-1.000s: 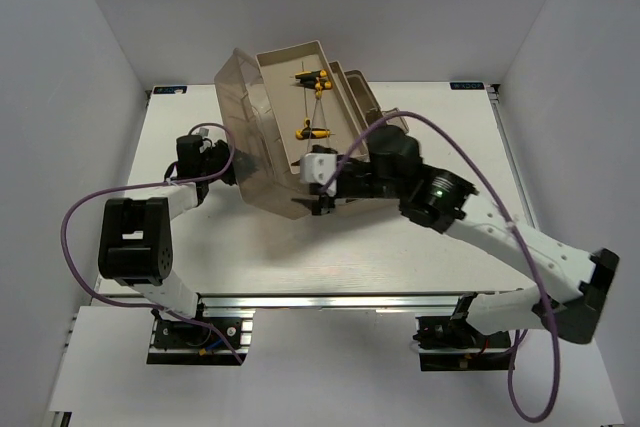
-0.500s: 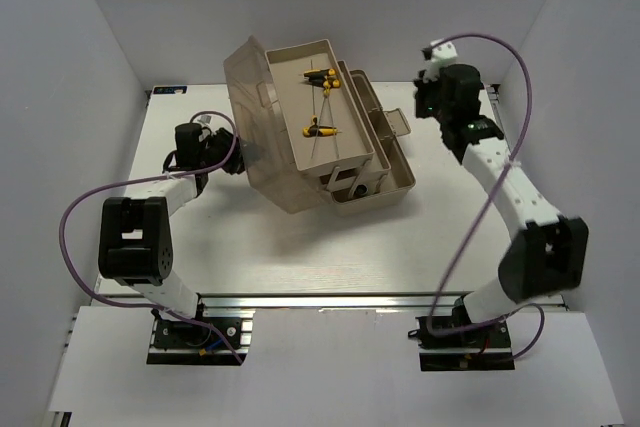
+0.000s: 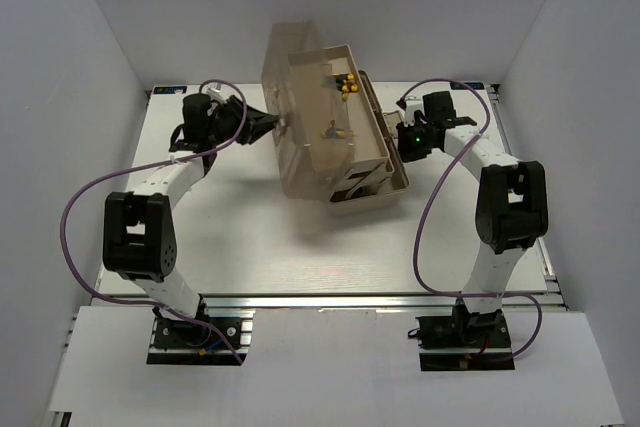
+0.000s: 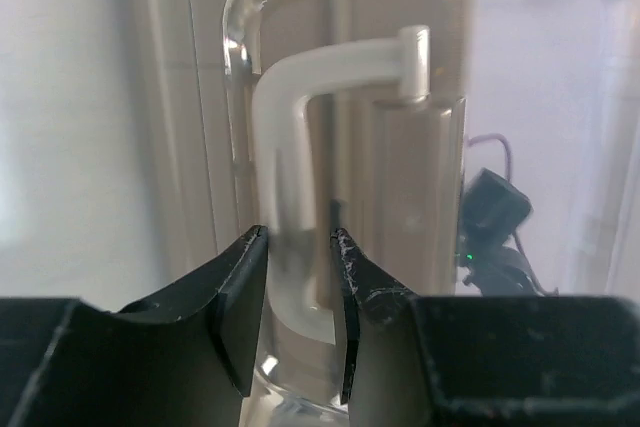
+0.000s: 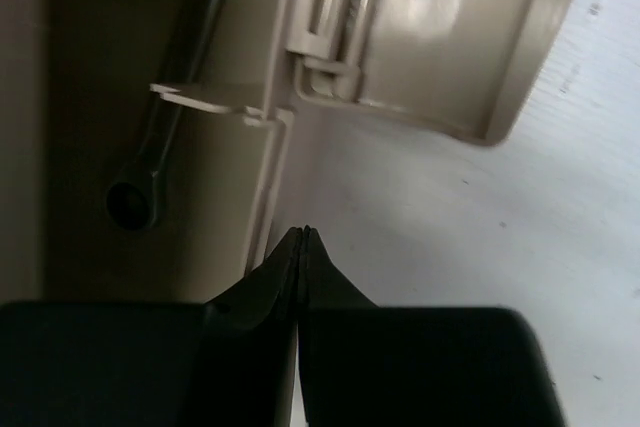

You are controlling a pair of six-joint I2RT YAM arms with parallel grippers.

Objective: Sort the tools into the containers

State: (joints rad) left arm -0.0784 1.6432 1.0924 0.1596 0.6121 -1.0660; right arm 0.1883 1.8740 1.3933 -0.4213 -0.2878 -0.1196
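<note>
Brown translucent lid (image 3: 300, 147): standing tilted over the toolbox, neither laid back nor shut; appearing blurred in the top view.
Left arm: rising from its base along the left side of the table, then bending right at the wrist, so that the left gripper (image 4: 298, 282) is pointing at the lid's outer face.
Left gripper state: the fingers (image 4: 245, 297) are clamping narrowly on the pale handle (image 4: 285, 127), one on each side of its lower leg, both touching it.
Right arm: folding at the elbow near the right table edge, with the forearm running back toward the toolbox and the wrist pointing left.
Right gripper (image 5: 303, 239) state: the jaws are pressing together with nothing between them; the tips are sitting just beside the wall of the toolbox base (image 3: 398, 183), below the latch (image 5: 430, 37).
Hex keys (image 3: 346, 85): yellow-and-black, lying in the upper tray (image 3: 372, 127) and showing through the lid.
Wrench (image 5: 135, 202): its ring end is lying in a shadowed beige compartment left of the wall; which compartment cannot be told.
Edges: the lid's free edge is overhanging the middle of the upper tray; the latch flap is sticking out on the right.
Open room: a broad stretch of white table (image 3: 300, 247) is lying open between the toolbox and the arm bases; a purple cable (image 3: 72, 217) is looping outside the left arm.
</note>
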